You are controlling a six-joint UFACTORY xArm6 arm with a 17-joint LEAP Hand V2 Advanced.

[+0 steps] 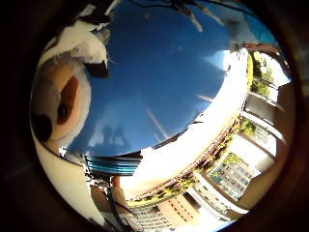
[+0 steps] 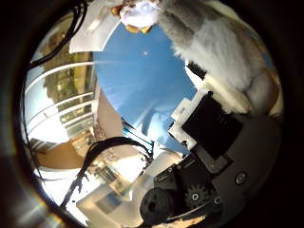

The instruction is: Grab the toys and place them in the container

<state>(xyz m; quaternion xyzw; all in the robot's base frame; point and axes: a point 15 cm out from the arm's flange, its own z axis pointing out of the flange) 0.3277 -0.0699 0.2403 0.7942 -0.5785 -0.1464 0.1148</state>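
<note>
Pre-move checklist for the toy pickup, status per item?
1. Toy close to palm: ok. A plush toy with a brown and white face fills one side of the little finger side view.
2. Toy on the blue surface: no, it is held in the hand above it.
3. Grey furry toy beside the robot hand: ok; same plush or a second one, cannot tell.
4. Fingers closed on a toy: ok.
5. Container located: cannot tell; the blue surface is a table.
6. Path clear: cannot tell.
</note>
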